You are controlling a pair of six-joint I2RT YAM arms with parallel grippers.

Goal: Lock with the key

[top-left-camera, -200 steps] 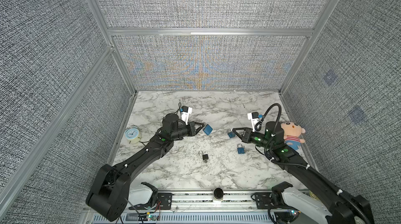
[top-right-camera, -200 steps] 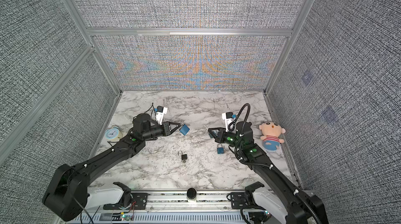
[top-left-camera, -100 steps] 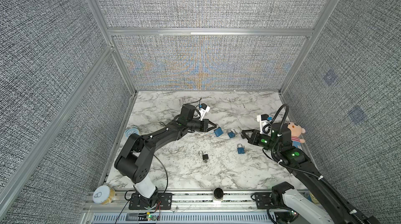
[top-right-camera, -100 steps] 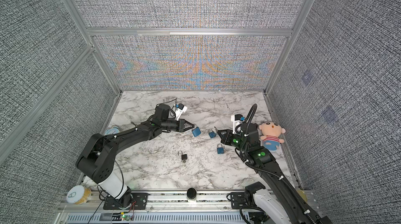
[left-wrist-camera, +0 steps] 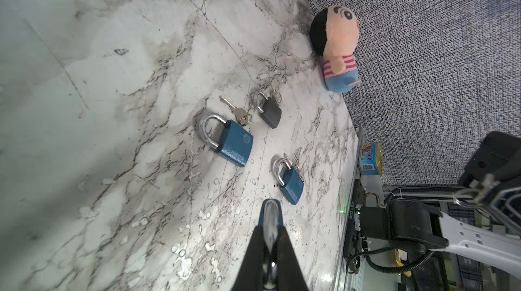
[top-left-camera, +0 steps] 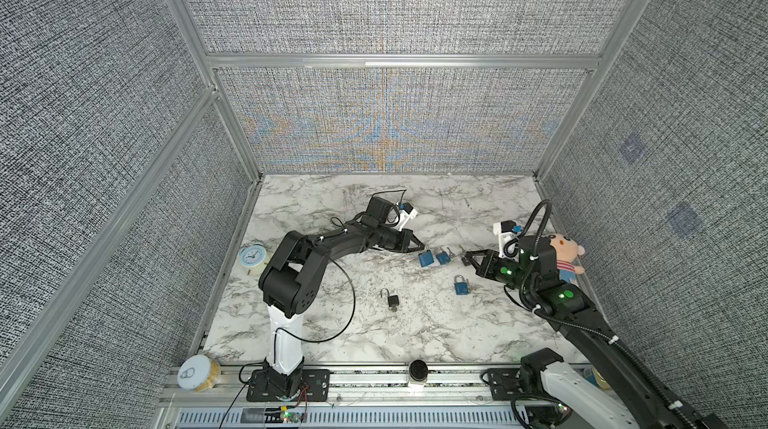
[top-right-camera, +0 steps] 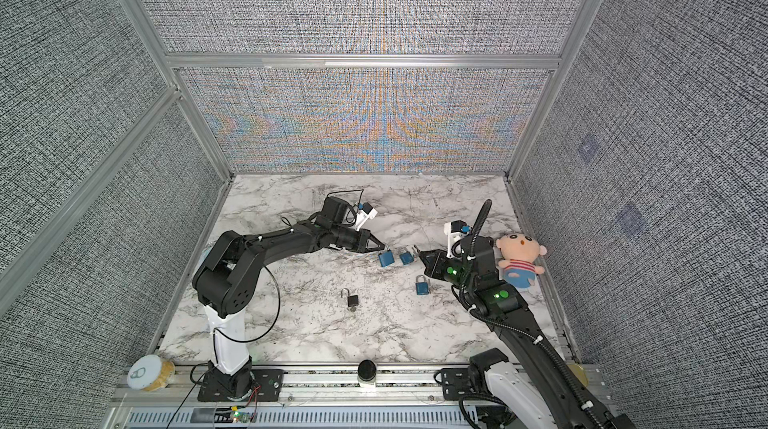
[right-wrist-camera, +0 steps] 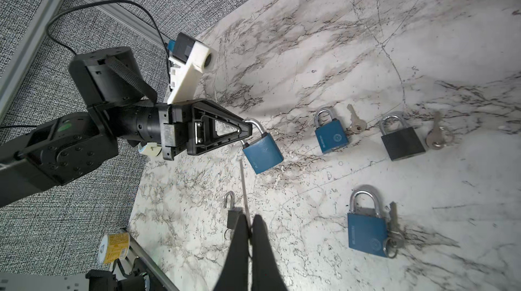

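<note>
Left gripper (top-left-camera: 419,247): closed on the steel shackle of a blue padlock (top-left-camera: 425,259). The lock body hangs tilted under the tips, low over the counter (top-left-camera: 332,206); I cannot tell if it touches.
Right gripper (top-left-camera: 468,258): closed. In the right wrist view a thin metal strip, seen on its edge, stands out from between the fingertips (right-wrist-camera: 238,236); it looks like the key (right-wrist-camera: 244,188).
Between the grippers: a second blue padlock (right-wrist-camera: 331,134) lies just beside the held one, then a dark grey padlock (right-wrist-camera: 401,140). Each has its own key next to it.
Change, left side: one second ago the held padlock was more to the left of the counter. Now it is carried toward the middle, close to the second blue padlock. The left arm's elbow has also come down and forward.
Change, right side: one second ago the right gripper reached farther to the middle. It has drawn back toward the right edge, and in the last half second it has hardly moved.
Nearer the front edge: a larger blue padlock (top-left-camera: 461,286) with keys, and a small black padlock (top-left-camera: 392,300) with its shackle open; both lie where they lay before.
Right edge: a plush doll (top-left-camera: 563,254), behind the right arm.
Left edge: an alarm clock (top-left-camera: 252,258).
</note>
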